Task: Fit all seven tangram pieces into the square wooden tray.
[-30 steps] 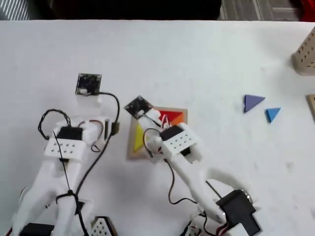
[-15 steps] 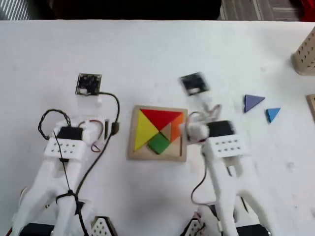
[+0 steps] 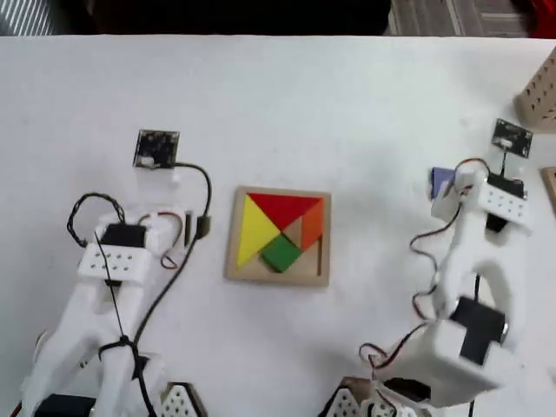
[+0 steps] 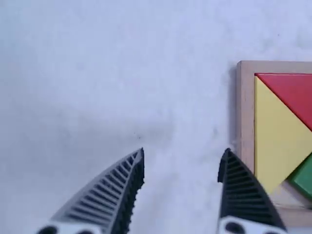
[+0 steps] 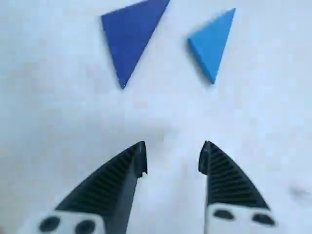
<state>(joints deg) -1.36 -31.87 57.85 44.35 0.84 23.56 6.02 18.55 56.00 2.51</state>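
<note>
The square wooden tray (image 3: 287, 278) sits mid-frame in the high view, part filled. The left gripper (image 4: 183, 163) hangs spread beside it. At right, the right gripper (image 5: 170, 158), spread and empty, faces the dark blue triangle (image 5: 131, 34) and the smaller light blue triangle (image 5: 212, 41). They are probably light, stiff and slick; pinch opposite edges.

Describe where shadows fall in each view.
High view: even light on the table, no hard shadows. Left wrist view: a shadow beside the tray, a grey band ahead of the left gripper. Right wrist view: thin shadows edge the dark blue triangle and light blue triangle.
</note>
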